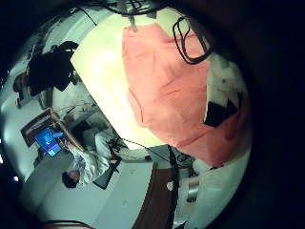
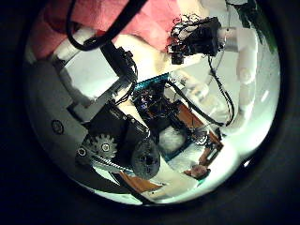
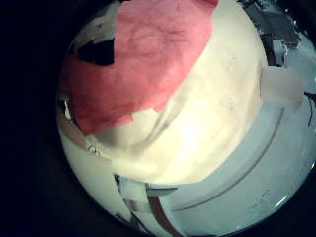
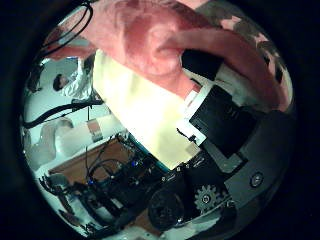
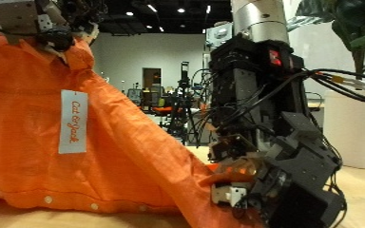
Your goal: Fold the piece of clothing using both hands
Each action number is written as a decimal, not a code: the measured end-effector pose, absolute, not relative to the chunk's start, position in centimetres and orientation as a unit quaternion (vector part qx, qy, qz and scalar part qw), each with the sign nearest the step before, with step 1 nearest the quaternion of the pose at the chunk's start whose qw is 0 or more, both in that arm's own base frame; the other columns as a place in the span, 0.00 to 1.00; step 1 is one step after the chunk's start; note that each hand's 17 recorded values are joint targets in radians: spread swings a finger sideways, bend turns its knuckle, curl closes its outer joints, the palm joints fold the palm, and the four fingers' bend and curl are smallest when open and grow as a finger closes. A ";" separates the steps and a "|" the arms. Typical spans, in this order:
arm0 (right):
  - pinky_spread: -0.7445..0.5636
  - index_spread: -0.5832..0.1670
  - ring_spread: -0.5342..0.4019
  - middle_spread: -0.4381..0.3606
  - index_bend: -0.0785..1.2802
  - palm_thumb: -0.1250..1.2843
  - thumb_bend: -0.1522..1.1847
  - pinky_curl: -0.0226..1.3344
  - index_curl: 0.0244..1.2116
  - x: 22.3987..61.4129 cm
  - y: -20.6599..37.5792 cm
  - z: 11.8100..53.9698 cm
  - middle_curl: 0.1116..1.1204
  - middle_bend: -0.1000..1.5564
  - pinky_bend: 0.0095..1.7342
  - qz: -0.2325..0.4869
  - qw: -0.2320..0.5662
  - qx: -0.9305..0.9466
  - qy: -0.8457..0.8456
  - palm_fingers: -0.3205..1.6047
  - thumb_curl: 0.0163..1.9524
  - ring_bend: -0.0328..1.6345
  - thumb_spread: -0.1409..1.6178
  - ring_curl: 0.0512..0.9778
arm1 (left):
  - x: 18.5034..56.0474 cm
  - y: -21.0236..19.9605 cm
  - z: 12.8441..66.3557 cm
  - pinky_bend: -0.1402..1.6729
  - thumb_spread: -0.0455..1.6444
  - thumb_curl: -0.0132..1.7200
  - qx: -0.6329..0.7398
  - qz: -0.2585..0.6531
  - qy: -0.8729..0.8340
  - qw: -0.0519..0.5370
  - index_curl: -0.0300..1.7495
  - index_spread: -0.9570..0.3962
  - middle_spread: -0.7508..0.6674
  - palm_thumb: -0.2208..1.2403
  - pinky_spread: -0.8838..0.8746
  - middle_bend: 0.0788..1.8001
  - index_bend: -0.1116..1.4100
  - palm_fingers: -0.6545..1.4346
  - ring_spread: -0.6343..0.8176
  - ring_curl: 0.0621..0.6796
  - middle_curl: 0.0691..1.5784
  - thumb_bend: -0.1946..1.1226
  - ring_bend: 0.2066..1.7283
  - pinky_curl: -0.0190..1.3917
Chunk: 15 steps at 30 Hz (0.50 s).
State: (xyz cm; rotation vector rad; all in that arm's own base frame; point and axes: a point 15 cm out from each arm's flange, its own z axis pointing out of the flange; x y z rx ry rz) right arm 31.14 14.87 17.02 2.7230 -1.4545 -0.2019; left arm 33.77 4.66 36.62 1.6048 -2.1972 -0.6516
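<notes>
One orange garment [image 5: 120,142] hanging lengthwise downward

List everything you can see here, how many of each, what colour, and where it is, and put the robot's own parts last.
Garment: one, orange, lifted off the table and hanging between the two hands, its lower edge resting on the table.
Label: one, white, sewn on the hanging garment.
Table: one, pale cream top, under the garment.
Plant: one, green leaves, behind the right arm.
Left hand: one, black and white, raised high, fingers curled on the garment's top edge.
Right hand: one, black and white, low near the table, fingers pinching the garment's lower part.
</notes>
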 end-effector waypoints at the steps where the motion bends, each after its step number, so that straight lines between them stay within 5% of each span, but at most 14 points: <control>1: 0.33 0.13 0.24 0.14 0.67 0.81 0.20 0.63 0.82 30.8 14.5 17.0 0.84 0.69 0.64 -0.059 0.016 0.879 -0.473 0.73 0.24 0.77 0.63 0.75 | 33.8 4.7 36.6 0.71 0.63 0.42 0.565 -0.229 -0.774 0.171 0.98 0.53 0.08 0.69 0.14 0.44 0.18 0.80 0.13 0.75 0.72 0.14 0.76 0.47; 15: 0.36 0.20 0.28 0.23 0.74 0.88 0.18 0.73 0.93 28.5 10.7 23.1 0.90 0.77 0.67 -0.072 0.018 0.860 -0.504 0.70 0.30 0.80 0.66 0.83 | 32.1 5.0 38.0 0.71 0.64 0.42 0.562 -0.241 -0.771 0.178 0.98 0.54 0.08 0.68 0.14 0.44 0.18 0.79 0.13 0.75 0.72 0.14 0.76 0.47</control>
